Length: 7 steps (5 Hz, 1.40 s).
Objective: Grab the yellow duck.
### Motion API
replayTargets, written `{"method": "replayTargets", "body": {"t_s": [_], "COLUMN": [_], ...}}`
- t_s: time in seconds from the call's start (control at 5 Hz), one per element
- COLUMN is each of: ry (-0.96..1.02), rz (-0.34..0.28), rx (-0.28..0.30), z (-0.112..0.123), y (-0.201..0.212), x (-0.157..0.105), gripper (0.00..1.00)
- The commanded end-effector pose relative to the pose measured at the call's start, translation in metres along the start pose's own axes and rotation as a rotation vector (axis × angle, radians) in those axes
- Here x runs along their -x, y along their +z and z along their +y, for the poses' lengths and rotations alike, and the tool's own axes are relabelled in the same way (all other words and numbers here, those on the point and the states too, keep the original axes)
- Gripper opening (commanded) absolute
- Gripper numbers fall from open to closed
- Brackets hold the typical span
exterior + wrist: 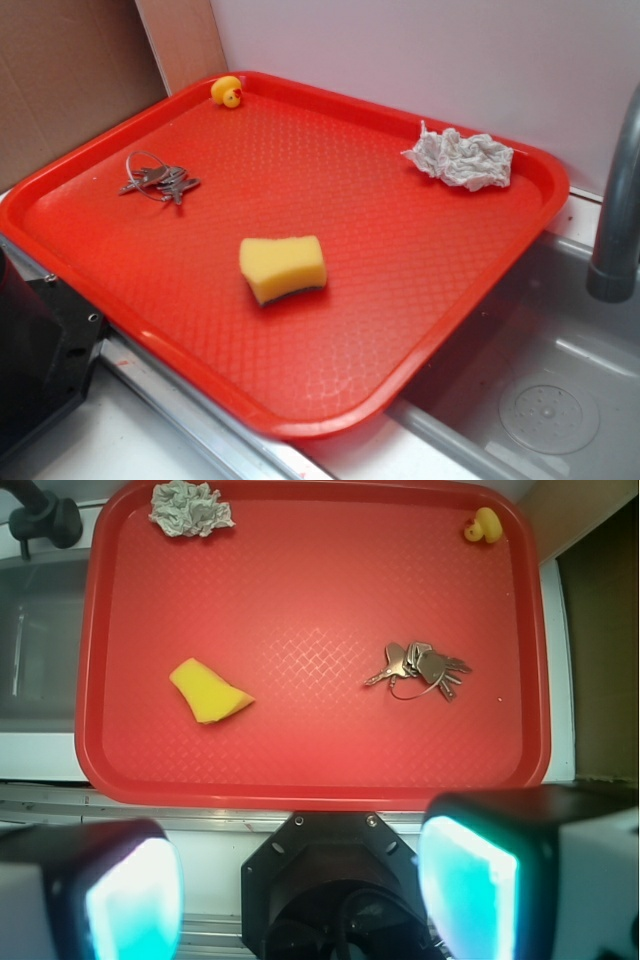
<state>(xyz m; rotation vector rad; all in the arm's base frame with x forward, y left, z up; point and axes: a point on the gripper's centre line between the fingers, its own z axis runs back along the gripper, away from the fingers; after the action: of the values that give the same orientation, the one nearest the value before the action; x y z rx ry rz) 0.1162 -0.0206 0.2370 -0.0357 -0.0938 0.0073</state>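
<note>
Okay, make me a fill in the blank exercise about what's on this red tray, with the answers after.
1. The yellow duck sits in a ____ of the red tray.
2. The sponge is colored ____.
3. The keys lie between the sponge and the ____.
4. The claw stands ____, holding nothing.

Answers: corner; yellow; duck; open

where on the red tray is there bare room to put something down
Biggest bare patch: the tray middle, bordered by the sponge, keys and crumpled paper. The strip along the near rim is also free. The far corners are taken: the yellow duck in one, the paper in the other.
</note>
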Motion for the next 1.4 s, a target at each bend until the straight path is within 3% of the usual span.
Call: {"method": "replayTargets", "body": {"t_s": [0.0,0.4,1.0,1.2], "ry": [0.000,0.260,0.573,0.607], "rz": [0.000,-0.141,-0.339,-0.332], "rx": [0.000,-0.002,-0.124,-0.098], "z": [0.000,0.025,0.086,0.113], "y": [0.000,-0.041,-0.110,-0.141], "x": [0.000,-0.039,-0.102,-0.125], "gripper": [1.00,1.00,1.00,1.00]}}
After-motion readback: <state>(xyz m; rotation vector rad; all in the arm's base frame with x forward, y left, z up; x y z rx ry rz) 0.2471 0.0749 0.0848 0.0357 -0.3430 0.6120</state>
